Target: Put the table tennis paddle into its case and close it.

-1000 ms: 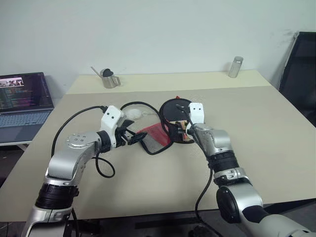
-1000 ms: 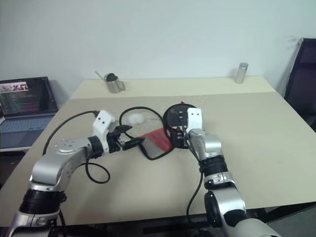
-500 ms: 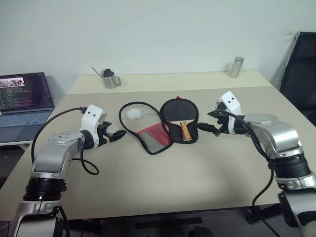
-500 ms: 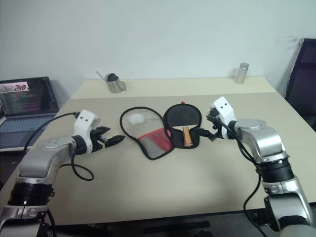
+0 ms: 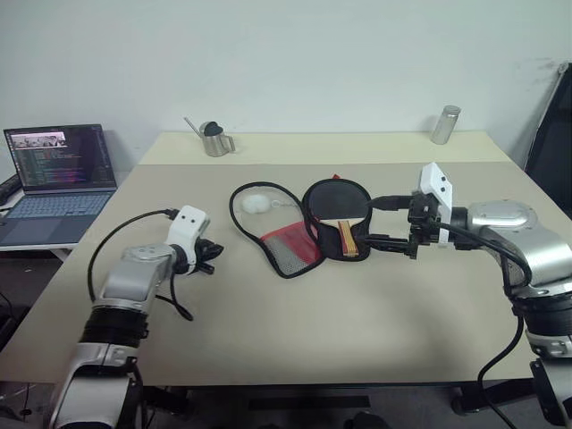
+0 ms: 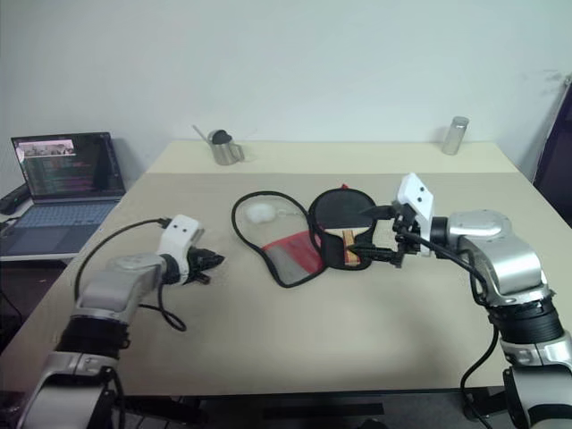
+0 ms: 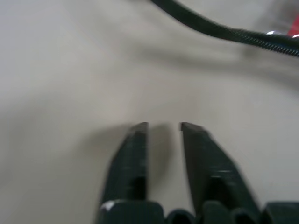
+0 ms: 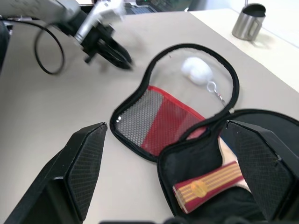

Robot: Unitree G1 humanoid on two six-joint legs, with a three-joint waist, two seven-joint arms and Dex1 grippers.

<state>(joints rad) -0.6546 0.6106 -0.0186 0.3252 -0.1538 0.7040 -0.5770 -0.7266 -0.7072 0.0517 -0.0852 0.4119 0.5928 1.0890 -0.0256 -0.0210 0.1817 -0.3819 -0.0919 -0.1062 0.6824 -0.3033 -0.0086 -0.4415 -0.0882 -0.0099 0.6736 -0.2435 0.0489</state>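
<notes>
The case (image 5: pixel 288 253) lies unzipped and spread flat at mid-table, its red and mesh flap turned out to the left. The table tennis paddle (image 5: pixel 335 207) rests in the right half, black face up, with its striped handle (image 8: pixel 210 183) pointing toward the front edge. My right gripper (image 5: pixel 380 220) hovers just right of the case, open, one finger above the other, holding nothing. My left gripper (image 5: pixel 210 259) is low over the bare table, well left of the case, and shut on nothing; its fingers (image 7: pixel 135 149) show over plain tabletop.
A white fluffy ball (image 5: pixel 256 204) on a key chain lies inside the case's clear flap. A metal cup (image 5: pixel 214 141) and a metal cylinder (image 5: pixel 444 124) stand along the far edge. A laptop (image 5: pixel 61 170) sits on a side desk at left.
Both grippers have drawn back from the case, the left to the left, the right to the right. The left gripper has shut and dropped toward the table. The right wrist has rolled. The camera shifted.
</notes>
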